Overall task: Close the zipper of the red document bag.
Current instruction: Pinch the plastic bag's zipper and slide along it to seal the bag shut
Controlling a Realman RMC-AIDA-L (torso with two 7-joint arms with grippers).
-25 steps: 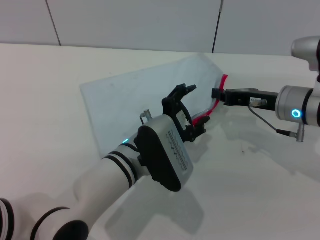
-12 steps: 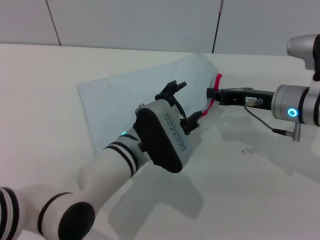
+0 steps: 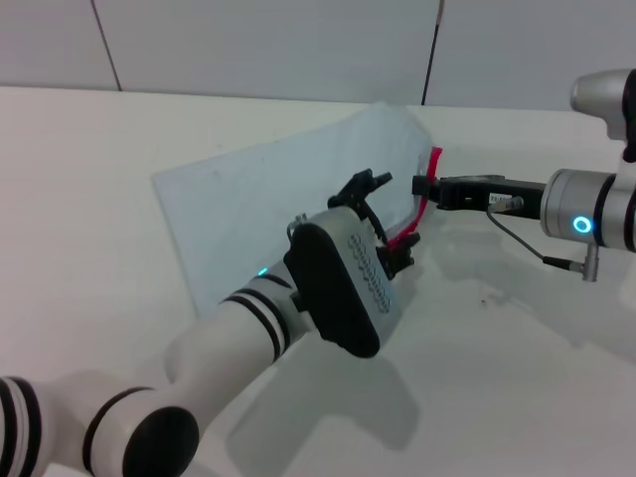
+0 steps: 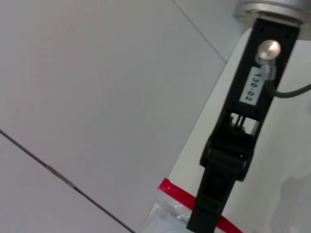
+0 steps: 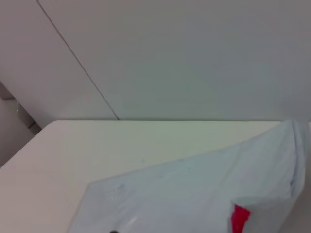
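The red document bag (image 3: 268, 199) lies flat on the white table as a pale translucent pouch, and its right corner is raised. Its red zipper (image 3: 425, 199) runs down the right edge. My right gripper (image 3: 425, 186) comes in from the right and is shut on the zipper's upper end. My left gripper (image 3: 386, 217) sits at the lower stretch of the zipper, open, with the red strip passing between its fingers. The left wrist view shows the right gripper's black finger (image 4: 221, 184) reaching the zipper (image 4: 177, 191). The right wrist view shows the bag (image 5: 194, 189) and a bit of the zipper (image 5: 239, 218).
The white table (image 3: 517, 378) stretches all around the bag. A panelled wall (image 3: 298, 40) closes off the far edge. My left forearm crosses the near part of the table from the lower left.
My left gripper drew back to the left, then returned to the right along the zipper's lower part. The right gripper shifted slightly left with the bag's corner.
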